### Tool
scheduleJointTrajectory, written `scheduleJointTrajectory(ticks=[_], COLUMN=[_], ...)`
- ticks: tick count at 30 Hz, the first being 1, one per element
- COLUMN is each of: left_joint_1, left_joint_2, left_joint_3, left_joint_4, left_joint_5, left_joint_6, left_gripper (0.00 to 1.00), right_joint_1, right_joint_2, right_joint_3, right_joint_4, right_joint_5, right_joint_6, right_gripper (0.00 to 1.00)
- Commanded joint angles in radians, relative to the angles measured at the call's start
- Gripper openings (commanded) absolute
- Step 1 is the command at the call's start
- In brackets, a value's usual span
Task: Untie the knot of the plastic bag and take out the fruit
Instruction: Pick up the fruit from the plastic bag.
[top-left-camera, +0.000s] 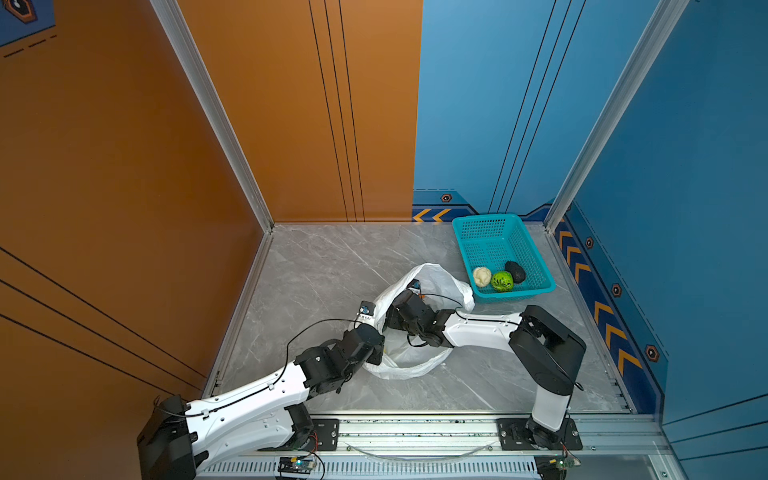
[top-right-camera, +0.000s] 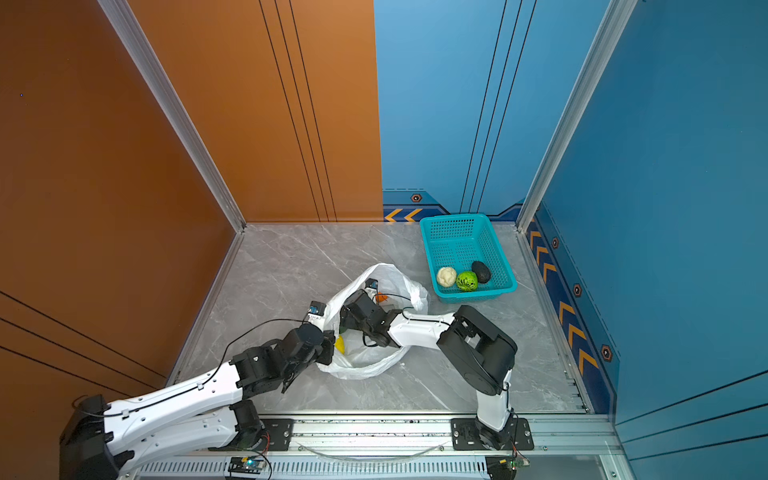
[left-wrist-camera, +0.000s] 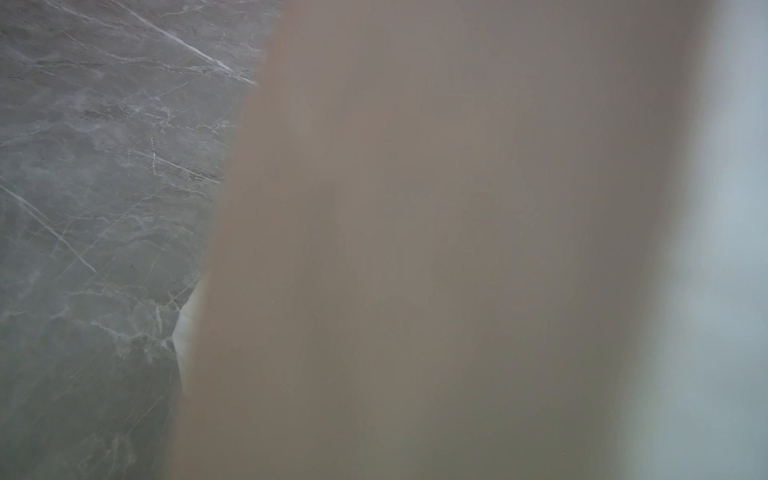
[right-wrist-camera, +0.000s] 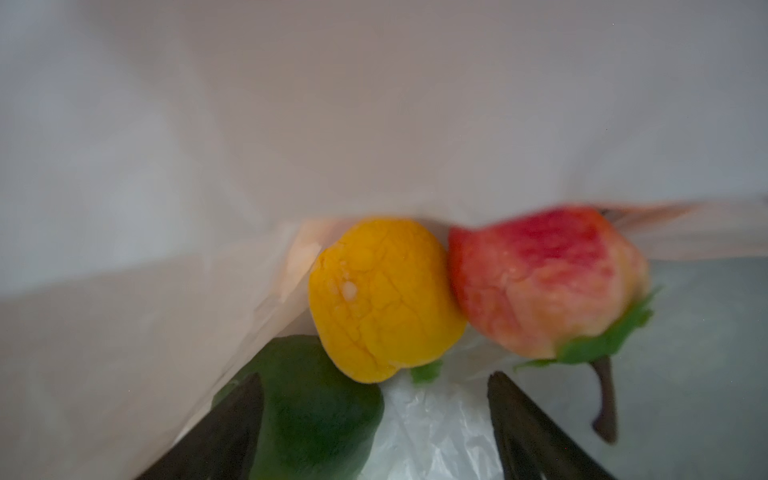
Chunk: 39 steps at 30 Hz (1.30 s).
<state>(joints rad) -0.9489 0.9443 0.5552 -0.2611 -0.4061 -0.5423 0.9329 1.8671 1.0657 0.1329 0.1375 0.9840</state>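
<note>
The white plastic bag (top-left-camera: 440, 282) lies mid-table with its mouth wide; the knot is out of view. My left gripper (top-right-camera: 331, 343) sits at the bag's near-left rim, shut on the film, and blurred plastic (left-wrist-camera: 415, 249) covers most of its wrist view. My right arm (top-left-camera: 478, 332) reaches into the bag from the right. Inside, my right gripper (right-wrist-camera: 376, 415) stands open. A dark green fruit (right-wrist-camera: 316, 411) lies between its fingers, against one of them. Just past the tips are a yellow-orange fruit (right-wrist-camera: 382, 299) and a red-yellow fruit (right-wrist-camera: 544, 282) with a leaf and stem.
A teal perforated basket (top-left-camera: 536, 249) stands at the back right, close to the bag. It holds a cream-white fruit (top-left-camera: 482, 276), a bright green one (top-left-camera: 502, 281) and a black one (top-left-camera: 515, 272). Orange and blue walls enclose the grey marble table (top-left-camera: 324, 257).
</note>
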Motion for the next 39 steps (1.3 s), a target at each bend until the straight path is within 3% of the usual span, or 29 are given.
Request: scheduleJointTrajectory(ticks=[1, 12, 16, 20, 27, 39], left_joint_1=[0.016, 0.036, 0.035, 0.038, 0.038, 0.034], left_joint_2=[0.000, 0.030, 0.018, 0.007, 0.008, -0.055], left_joint_3=[-0.013, -0.008, -0.008, -0.006, 0.005, -0.014], left_joint_4=[0.002, 0.020, 0.008, -0.004, -0.022, -0.096], left_joint_5=[0.029, 0.092, 0.093, 0.084, 0.089, 0.101], left_joint_6=[-0.008, -0.003, -0.005, -0.002, 0.011, 0.017], left_gripper=[0.00, 0.00, 0.00, 0.00, 0.00, 0.00], right_joint_1=[-0.001, -0.017, -0.025, -0.019, -0.011, 0.034], right_joint_2=[0.034, 0.152, 0.170, 0.151, 0.030, -0.242], right_joint_3=[-0.012, 0.048, 0.049, 0.025, -0.037, -0.066], right_joint_4=[0.092, 0.142, 0.151, 0.150, 0.071, -0.368], right_joint_5=[0.054, 0.151, 0.154, 0.158, 0.147, -0.003], right_joint_6=[0.091, 0.194, 0.212, 0.210, 0.191, 0.053], right_gripper=[0.84, 0.81, 0.57, 0.48, 0.44, 0.41])
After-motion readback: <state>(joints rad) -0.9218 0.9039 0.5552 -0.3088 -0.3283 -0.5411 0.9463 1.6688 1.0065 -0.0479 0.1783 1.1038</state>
